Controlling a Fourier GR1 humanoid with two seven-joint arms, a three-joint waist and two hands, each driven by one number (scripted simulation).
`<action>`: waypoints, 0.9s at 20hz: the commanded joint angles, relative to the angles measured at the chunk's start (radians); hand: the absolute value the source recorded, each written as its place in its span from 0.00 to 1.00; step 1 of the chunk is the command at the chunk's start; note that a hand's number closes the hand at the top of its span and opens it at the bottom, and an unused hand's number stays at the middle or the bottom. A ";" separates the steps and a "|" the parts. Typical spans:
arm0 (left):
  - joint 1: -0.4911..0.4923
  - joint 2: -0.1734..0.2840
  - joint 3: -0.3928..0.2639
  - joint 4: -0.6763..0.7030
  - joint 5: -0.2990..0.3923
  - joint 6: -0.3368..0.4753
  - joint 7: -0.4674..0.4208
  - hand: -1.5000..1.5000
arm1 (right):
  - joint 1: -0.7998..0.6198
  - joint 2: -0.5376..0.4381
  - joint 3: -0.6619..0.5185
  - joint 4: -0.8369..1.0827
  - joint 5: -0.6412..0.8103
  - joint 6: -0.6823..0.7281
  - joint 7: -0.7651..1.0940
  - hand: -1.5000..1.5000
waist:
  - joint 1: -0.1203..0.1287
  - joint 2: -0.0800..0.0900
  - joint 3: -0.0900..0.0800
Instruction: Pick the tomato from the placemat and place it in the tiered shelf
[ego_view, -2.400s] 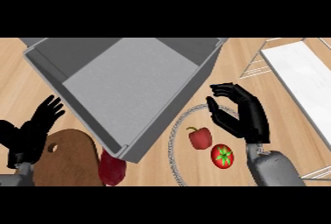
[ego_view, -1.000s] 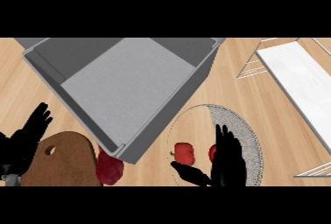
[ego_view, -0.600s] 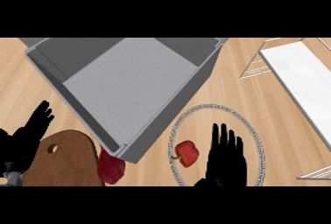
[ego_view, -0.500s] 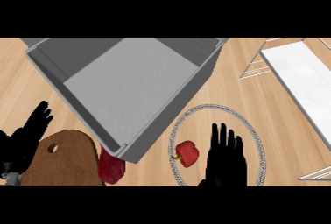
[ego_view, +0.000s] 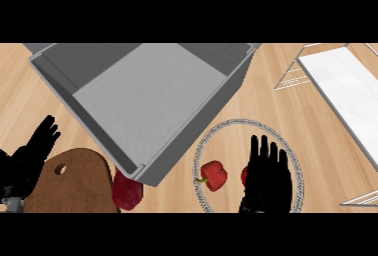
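Observation:
The tomato (ego_view: 244, 175) lies on the round grey placemat (ego_view: 221, 128) and is almost wholly hidden; only a red sliver shows at the left edge of my right hand (ego_view: 266, 176). That hand is flat over the tomato, open, with straight fingers pointing away from me. A red bell pepper (ego_view: 213, 175) lies on the mat just left of the hand. The white wire tiered shelf (ego_view: 345, 91) stands at the right edge. My left hand (ego_view: 29, 156) rests open at the lower left, fingers up.
A big grey bin (ego_view: 148, 100) fills the upper middle; its near corner comes close to the mat. A brown cutting board (ego_view: 74, 186) lies at the lower left, with a dark red fruit (ego_view: 127, 192) beside it under the bin's corner.
My right hand came down from above the mat and now covers the tomato. In the last half second it has barely shifted. The left hand stays in place.

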 joint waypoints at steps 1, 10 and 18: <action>-0.009 -0.039 -0.022 0.004 -0.039 0.018 -0.008 0.50 | -0.086 0.013 -0.045 0.072 -0.032 0.104 0.138 0.00 | 0.003 0.002 0.000; 0.039 -0.048 0.045 -0.040 -0.062 -0.056 0.019 0.50 | 0.033 -0.006 -0.084 0.012 0.046 0.059 -0.013 0.00 | -0.001 -0.001 0.001; 0.014 -0.077 0.097 -0.011 -0.086 -0.080 0.019 0.50 | 0.053 -0.016 -0.137 0.118 0.031 -0.031 -0.074 0.00 | -0.002 0.000 0.001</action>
